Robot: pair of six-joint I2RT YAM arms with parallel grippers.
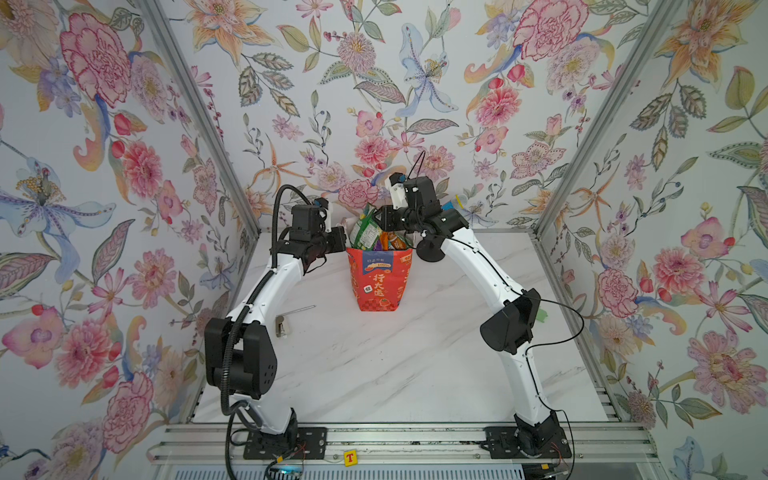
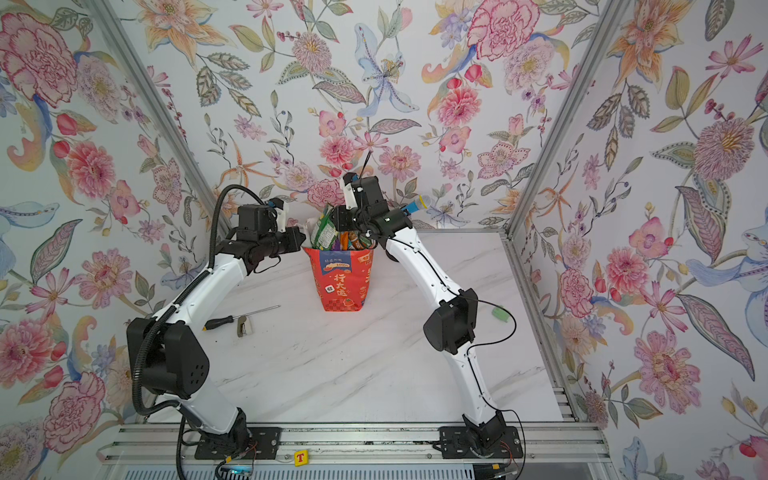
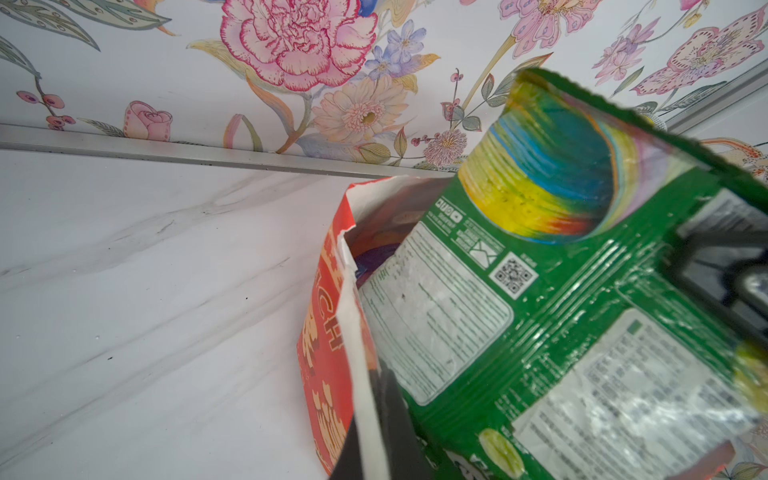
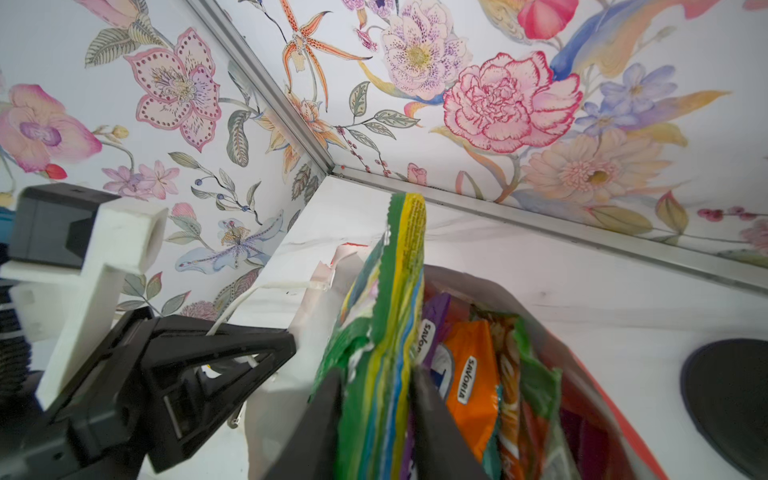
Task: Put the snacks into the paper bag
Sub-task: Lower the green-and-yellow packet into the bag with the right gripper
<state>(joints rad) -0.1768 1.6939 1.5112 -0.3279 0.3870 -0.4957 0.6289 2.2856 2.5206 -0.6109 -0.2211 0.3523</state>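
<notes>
The right gripper (image 4: 376,370) is pinching a glossy, crinkly green packet (image 4: 386,291) upright in the crowded mouth of the bag (image 1: 379,286), which is standing mid-table. The left gripper (image 3: 370,415) is clamping the bag's thin, ragged paper rim. Slick packets (image 4: 473,374) are filling it, so forcing this one down could tear the rim or tip the bag.

A screwdriver (image 2: 226,320) lies beside a small metal bracket (image 2: 243,326).

The paper bag (image 1: 378,282) is red-orange, the packet (image 3: 540,291) green.
</notes>
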